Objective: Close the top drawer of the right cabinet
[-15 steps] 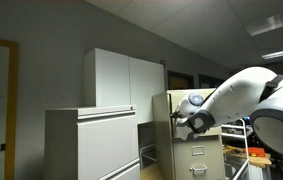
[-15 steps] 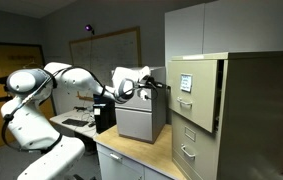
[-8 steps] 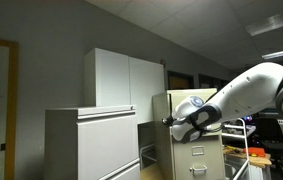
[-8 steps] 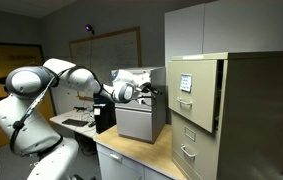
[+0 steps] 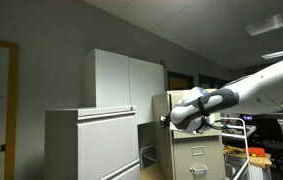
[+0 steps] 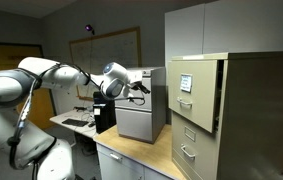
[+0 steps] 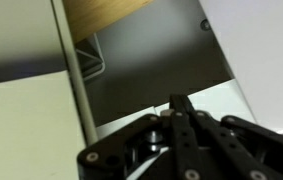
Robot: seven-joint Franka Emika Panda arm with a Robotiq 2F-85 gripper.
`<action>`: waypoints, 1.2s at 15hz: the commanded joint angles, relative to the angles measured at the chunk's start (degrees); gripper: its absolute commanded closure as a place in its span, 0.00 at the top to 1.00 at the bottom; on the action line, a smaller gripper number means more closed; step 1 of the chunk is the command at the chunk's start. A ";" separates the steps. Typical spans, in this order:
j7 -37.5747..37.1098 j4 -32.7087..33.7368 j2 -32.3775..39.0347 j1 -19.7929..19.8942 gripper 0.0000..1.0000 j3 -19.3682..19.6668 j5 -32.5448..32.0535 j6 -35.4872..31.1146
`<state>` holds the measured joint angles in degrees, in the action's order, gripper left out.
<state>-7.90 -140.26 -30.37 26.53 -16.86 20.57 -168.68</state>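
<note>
Beige metal fills the right of your scene: the right cabinet (image 6: 243, 112) stands tall beside the wooden bench top (image 6: 131, 152), with the white cupboard (image 5: 126, 78) behind it. Its top drawer (image 6: 194, 92) faces the arm; judging from an exterior view, the front sits slightly proud of the cabinet body, so you likely have some push left.

Your gripper (image 6: 138, 87) is right at the edge of that drawer front, with the grey box (image 6: 140, 118) on the bench behind it in an exterior view. The drawer lies ahead of the fingers, roughly level with them, and it slides straight back into the cabinet, so your push should run along that line.

In the wrist view the dark fingers (image 7: 184, 128) look drawn together with nothing between them, and the tips are in view.
</note>
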 commanded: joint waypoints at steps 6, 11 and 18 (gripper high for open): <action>-7.82 -6.38 -19.11 3.46 0.00 15.55 -15.80 11.01; -6.45 -4.62 -15.71 3.69 0.00 17.32 -18.67 1.98; -4.76 1.54 0.50 1.06 0.00 15.99 -18.02 -13.15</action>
<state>-13.40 -144.01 -37.95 28.68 -0.05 2.69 -178.12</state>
